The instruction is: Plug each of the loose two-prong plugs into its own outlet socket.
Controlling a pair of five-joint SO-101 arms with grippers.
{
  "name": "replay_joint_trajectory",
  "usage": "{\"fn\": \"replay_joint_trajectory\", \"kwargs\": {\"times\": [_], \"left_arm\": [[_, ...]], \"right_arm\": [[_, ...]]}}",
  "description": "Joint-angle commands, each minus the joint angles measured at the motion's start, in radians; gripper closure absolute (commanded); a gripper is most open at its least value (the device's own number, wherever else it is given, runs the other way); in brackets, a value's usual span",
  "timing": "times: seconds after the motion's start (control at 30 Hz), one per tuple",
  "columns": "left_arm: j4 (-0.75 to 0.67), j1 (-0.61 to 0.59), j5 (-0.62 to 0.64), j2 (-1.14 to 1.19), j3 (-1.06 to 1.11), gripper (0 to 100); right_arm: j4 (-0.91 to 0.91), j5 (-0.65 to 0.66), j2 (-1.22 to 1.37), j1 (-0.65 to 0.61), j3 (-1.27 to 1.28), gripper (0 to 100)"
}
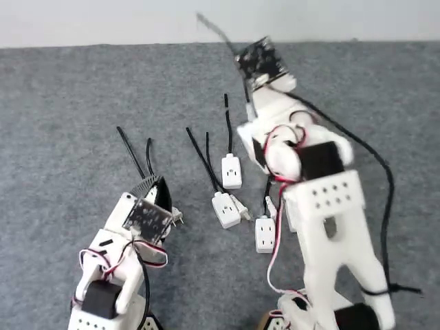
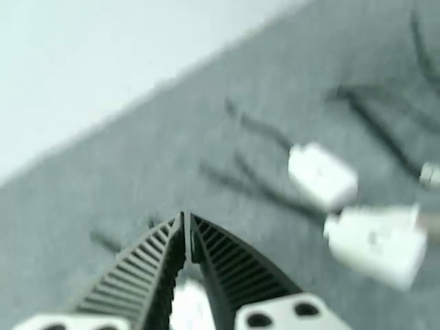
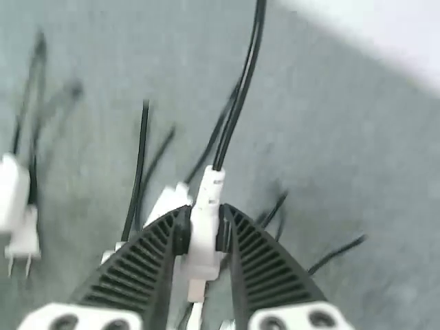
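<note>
While the right gripper (image 3: 203, 214) is clamped on a white plug (image 3: 208, 189), that plug stands pinched at its middle between the ribbed fingers, out beyond the middle outlet socket (image 1: 225, 208) toward the far side of the table. It is slim and white, with a twin black cord (image 3: 237, 103) leaving its narrow end; its prongs are hidden. A second plug (image 1: 240, 205), prongs bare, lies just beside the middle outlet socket. The left gripper (image 2: 185, 223) sits to that socket's left, fingertips pressed together; a white shape shows lower between its fingers, too blurred to name.
</note>
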Motion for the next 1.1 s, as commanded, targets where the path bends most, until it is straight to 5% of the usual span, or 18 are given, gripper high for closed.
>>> {"fn": "replay_joint_trajectory", "kwargs": {"times": [0.0,0.3,0.63,0.9,1.07], "left_arm": [[-0.060,0.072,0.017,-0.012,-0.191,98],[-0.061,0.298,0.017,-0.011,-0.435,98],[-0.038,0.503,0.009,-0.012,-0.450,98],[-0.041,0.497,-0.100,-0.015,-0.420,98],[-0.157,0.364,-0.097,-0.015,-0.325,98]], "right_arm": [[-0.051,0.021,-0.087,-0.056,-0.133,99.1],[-0.101,0.092,-0.170,-0.298,-0.153,99.1],[-0.102,0.094,-0.193,-0.450,-0.153,99.1],[-0.044,0.094,-0.199,-0.512,-0.153,99.1],[0.031,0.094,-0.246,-0.510,-0.161,99.1]]}}
